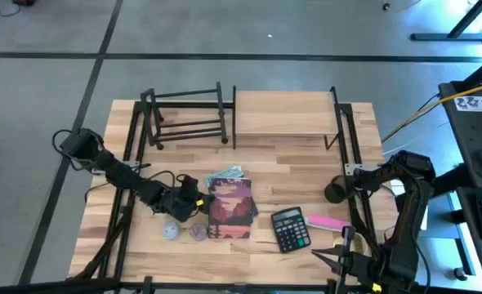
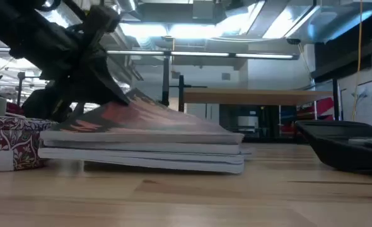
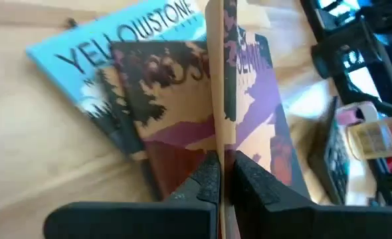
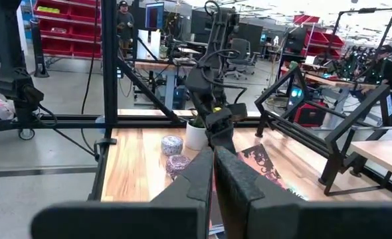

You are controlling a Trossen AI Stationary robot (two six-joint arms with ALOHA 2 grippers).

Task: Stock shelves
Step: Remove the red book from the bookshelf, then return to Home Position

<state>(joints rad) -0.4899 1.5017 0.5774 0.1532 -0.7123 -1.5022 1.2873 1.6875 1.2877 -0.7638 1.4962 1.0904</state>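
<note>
Along the far edge of the bench (image 1: 306, 155) stand the two shelf units side by side: the black bar rack (image 1: 188, 114) toward the far left corner and the light-wood board shelf (image 1: 284, 112) toward the far right, both with nothing on them. Nearer the front edge, around the middle, lies a small pile of books: a blue Yellowstone book (image 3: 96, 60) underneath and a purple-and-orange book (image 1: 231, 206) on top. Just left of the pile sit two small round patterned tins (image 1: 171, 231), and to its right a black calculator (image 1: 291, 228) and then a pink flat object (image 1: 326, 222). A dark round pot (image 1: 336, 192) stands near the right edge.

The left claw (image 3: 221, 180) has reached in from the left edge and is pinched tight on the cover of the top book, which is tipped up out of the pile while the rest lies flat. The right claw (image 4: 214, 176) hangs near the front right corner, fingers pressed together with nothing between them.
</note>
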